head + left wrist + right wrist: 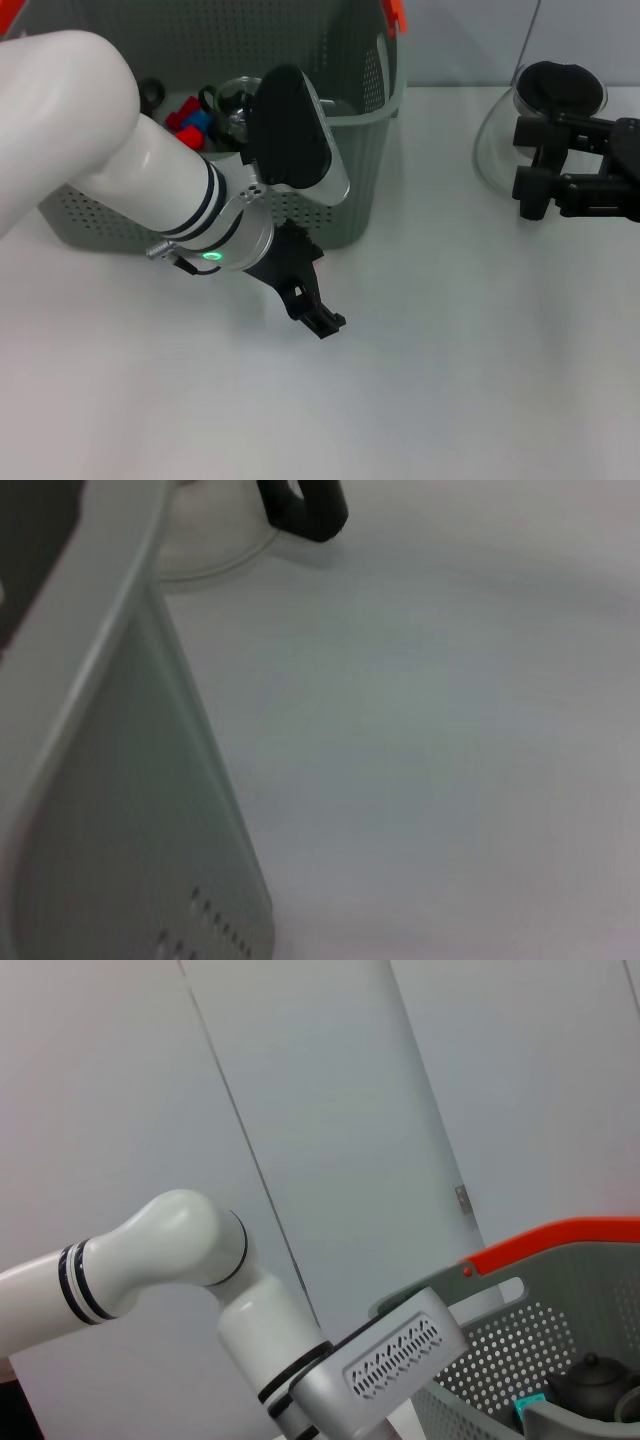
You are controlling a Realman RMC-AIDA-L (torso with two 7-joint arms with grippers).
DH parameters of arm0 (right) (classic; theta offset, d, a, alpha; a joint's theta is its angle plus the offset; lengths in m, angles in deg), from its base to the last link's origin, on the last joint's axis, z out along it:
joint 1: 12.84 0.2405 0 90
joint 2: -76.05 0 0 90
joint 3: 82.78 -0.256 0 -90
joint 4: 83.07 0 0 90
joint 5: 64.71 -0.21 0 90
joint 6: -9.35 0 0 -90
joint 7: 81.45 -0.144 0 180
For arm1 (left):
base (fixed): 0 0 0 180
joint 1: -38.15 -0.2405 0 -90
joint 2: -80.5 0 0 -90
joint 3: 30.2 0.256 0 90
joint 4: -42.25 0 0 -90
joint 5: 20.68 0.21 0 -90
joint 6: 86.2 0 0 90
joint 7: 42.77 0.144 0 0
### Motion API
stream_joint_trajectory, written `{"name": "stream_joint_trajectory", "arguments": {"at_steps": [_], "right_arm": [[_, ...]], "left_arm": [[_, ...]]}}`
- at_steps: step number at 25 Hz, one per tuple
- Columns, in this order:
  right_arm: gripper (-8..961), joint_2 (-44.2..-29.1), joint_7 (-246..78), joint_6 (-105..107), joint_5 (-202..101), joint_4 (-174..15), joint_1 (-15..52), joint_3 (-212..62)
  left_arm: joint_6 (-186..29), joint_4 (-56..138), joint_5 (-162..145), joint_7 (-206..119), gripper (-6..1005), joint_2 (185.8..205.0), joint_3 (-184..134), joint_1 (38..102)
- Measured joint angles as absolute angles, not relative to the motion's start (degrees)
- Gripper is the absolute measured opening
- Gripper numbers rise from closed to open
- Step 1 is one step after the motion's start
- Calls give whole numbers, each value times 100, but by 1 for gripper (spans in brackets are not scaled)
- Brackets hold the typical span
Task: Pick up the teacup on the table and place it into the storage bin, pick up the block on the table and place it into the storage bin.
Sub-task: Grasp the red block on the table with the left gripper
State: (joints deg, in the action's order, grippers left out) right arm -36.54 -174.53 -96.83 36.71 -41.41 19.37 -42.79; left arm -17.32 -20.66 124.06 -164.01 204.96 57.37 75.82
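Smooth white table [450, 380] bears perforated grey storage bin [365, 170]

I can read no text, label, brand or number anywhere from here. The storage bin [360, 180] shows me perforated grey walls, an orange handle and its contents. Its black label is not visible.

Head camera looks down on the table [450, 380]; both wrist cameras share the storage bin [365, 150].

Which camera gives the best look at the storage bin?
The head view: the storage bin shows its front wall, rim and contents. The left wrist view shows only a blurred corner; the right wrist view shows one end with an orange handle.
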Motion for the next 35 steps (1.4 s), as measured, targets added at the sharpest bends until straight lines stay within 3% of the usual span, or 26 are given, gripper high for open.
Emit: {"name": "stream_joint_trajectory", "arguments": {"at_steps": [35], "right_arm": [[945, -3663, -17449, -9691, 3672, -4141, 1899, -4279]], "left_arm": [[-2333, -1844, 12662, -17010, 949, 20504, 6295, 7646]]}}
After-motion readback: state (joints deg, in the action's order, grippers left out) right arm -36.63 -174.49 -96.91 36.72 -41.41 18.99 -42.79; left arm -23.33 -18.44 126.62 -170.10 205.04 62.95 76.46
